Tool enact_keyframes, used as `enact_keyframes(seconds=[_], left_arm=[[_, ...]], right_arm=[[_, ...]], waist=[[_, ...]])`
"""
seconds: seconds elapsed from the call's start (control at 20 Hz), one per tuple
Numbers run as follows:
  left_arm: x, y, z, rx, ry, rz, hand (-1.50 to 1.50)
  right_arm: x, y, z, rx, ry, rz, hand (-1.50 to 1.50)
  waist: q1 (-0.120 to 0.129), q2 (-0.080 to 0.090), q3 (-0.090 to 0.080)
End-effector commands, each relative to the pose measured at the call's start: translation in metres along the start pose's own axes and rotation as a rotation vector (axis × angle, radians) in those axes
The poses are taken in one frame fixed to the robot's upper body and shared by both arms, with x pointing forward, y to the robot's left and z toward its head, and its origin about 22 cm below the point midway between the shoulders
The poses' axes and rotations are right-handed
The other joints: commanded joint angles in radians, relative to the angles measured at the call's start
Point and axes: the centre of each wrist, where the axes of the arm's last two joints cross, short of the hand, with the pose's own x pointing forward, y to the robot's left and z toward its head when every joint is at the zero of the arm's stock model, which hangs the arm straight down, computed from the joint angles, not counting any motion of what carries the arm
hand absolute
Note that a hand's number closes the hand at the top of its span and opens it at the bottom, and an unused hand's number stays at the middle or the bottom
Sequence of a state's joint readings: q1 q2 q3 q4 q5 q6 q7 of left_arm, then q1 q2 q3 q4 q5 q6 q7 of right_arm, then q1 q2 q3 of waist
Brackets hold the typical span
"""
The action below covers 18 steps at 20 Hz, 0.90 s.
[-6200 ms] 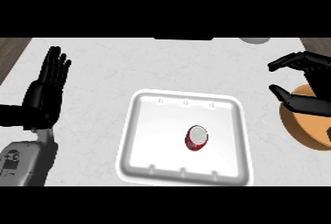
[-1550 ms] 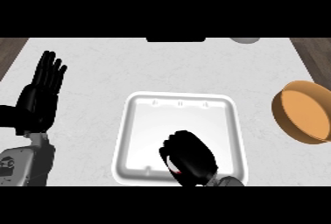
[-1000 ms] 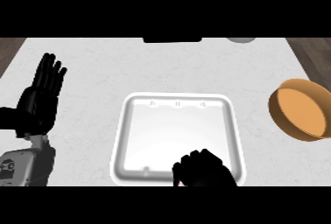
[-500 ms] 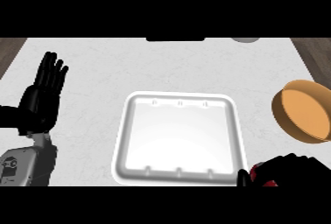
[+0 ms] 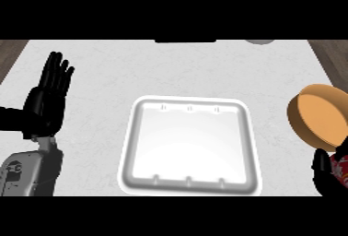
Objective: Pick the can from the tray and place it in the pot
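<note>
Right hand (image 5: 325, 177) gripping can (image 5: 339, 164), seemingly beside pot (image 5: 318, 117)

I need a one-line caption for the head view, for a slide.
Right hand holds the red can just below the orange pot; white tray sits centre, left hand rests open.

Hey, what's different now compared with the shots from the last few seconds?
The can has left the tray: six seconds ago it lay in the tray's middle, and now the right hand is curled round it at the view's lower right, just below the pot. That hand came down onto the tray, closed on the can and carried it rightward. The left hand stayed open and resting at the left, and the tray kept its place.
</note>
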State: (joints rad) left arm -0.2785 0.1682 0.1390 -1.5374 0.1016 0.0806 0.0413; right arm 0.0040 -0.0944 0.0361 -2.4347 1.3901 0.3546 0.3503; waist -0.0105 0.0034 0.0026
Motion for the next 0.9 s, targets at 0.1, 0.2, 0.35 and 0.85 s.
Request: enact_keyframes(seconds=[0.1,0.2,0.35,0.85], left_arm=[[0.006,0.012,-0.006,-0.002,0.010,-0.006,0.00],[0.005,0.008,0.007,-0.004,0.022,0.010,0.00],[-0.006,0.001,0.003,-0.016,0.019,-0.005,0.00],[0.008,-0.003,-0.006,-0.041,0.010,0.015,0.00]], right_arm=[[-0.059,0.001,-0.030,-0.022,0.026,-0.173,1.50],[-0.091,0.001,-0.039,-0.016,0.027,-0.179,1.50],[-0.132,0.005,-0.073,-0.003,0.011,-0.234,1.50],[-0.222,0.071,-0.122,0.056,0.001,-0.193,1.50]], waist=[[-0.006,-0.001,0.002],[-0.003,-0.007,0.003],[0.003,-0.001,0.000],[0.023,0.002,-0.001]])
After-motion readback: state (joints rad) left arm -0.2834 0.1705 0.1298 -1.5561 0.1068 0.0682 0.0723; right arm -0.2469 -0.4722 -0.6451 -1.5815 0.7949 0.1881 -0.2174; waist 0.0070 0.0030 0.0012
